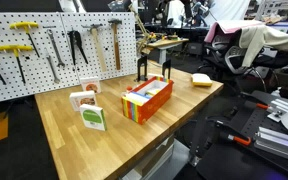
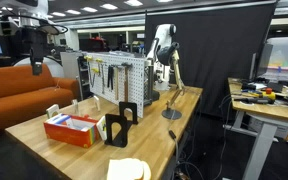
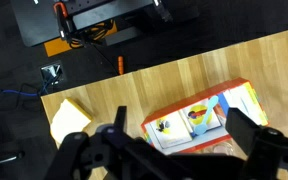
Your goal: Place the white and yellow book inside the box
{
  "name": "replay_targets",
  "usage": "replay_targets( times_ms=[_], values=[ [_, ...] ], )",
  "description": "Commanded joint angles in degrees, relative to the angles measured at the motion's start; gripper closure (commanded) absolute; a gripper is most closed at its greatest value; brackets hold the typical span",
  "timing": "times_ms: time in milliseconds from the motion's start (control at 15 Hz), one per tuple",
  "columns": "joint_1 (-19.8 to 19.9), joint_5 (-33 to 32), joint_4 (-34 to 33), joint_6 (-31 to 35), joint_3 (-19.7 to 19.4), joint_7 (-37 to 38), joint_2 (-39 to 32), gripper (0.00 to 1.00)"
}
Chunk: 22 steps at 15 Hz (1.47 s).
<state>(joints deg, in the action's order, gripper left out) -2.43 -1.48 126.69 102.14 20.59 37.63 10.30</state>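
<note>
A red-orange box with rainbow-striped sides lies in the middle of the wooden table. It shows in both exterior views. In the wrist view the box has white picture pages showing in its open top. Three small books stand upright beside it: a white one with a yellow-green cover and two white ones with red pictures. My gripper shows in the wrist view. It is high above the box, with its fingers spread wide and nothing between them.
Sliced bread lies near the table's corner. A black stand stands right by the box. A pegboard with hanging tools backs the table. Floor with cables and equipment lies beyond the table edge.
</note>
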Motion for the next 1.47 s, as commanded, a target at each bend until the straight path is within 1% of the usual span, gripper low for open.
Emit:
replay_targets(
  times_ms=[0,200,333,800,933,1267,1400],
  values=[
    [-2.54,-0.41,-0.07,-0.07,-2.41,0.36,-0.19,0.0],
    [-3.16,-1.05,-0.79,-0.16,-3.23,1.15,-1.52,0.0],
    [-3.75,-0.57,-0.06,-0.04,-3.89,0.29,-0.76,0.0],
    [-3.96,-1.1,-0.09,0.27,-3.85,1.24,-1.13,0.0],
    [-4.44,1.15,-0.9,2.15,-4.67,-2.24,-2.66,0.0],
    [-4.19,-5.28,-3.61,11.95,-6.73,-2.02,-11.44,0.0],
    [-4.66,-5.55,-6.18,13.95,-8.23,-3.74,-16.54,0.0]
  ],
)
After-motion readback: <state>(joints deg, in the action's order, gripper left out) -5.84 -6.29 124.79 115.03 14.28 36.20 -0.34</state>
